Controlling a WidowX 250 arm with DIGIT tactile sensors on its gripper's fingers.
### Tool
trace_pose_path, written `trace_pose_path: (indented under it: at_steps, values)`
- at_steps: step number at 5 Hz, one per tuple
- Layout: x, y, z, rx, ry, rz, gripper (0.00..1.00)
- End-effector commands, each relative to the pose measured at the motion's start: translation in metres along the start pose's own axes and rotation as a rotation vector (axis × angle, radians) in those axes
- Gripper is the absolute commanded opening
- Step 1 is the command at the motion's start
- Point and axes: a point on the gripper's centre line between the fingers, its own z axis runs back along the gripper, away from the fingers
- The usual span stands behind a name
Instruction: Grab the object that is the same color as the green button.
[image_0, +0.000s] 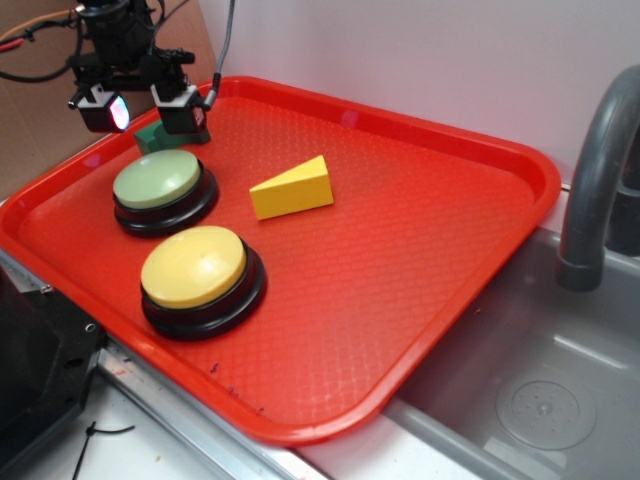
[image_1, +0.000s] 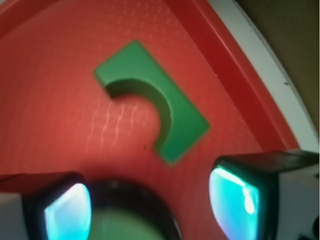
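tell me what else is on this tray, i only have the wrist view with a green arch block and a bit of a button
Observer: A yellow wedge lies near the tray's middle, apart from the green arch block.
Operator: just one button?
Observer: Two. Behind the green button you partly see, toward the front edge, sits a yellow button.
Operator: gripper down on the block yet?
Observer: No, the gripper hangs open above it, near the tray's far left corner.

Counts on the red tray

The tray (image_0: 480, 240) is holding 2 buttons, 1 green (image_0: 157, 180) and 1 yellow (image_0: 194, 266), plus 1 green arch block (image_1: 155, 100) and 1 yellow wedge (image_0: 293, 188).
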Motion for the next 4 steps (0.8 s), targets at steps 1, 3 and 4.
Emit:
trace_pose_path:
  at_steps: [1, 3, 4]
  values:
    - [0.023, 0.011, -0.009, 0.02, -0.047, 0.067, 1.0]
    - [0.031, 0.011, -0.032, 0.034, -0.041, 0.093, 0.87]
    - [0.028, 0.01, -0.035, 0.027, -0.024, 0.101, 0.0]
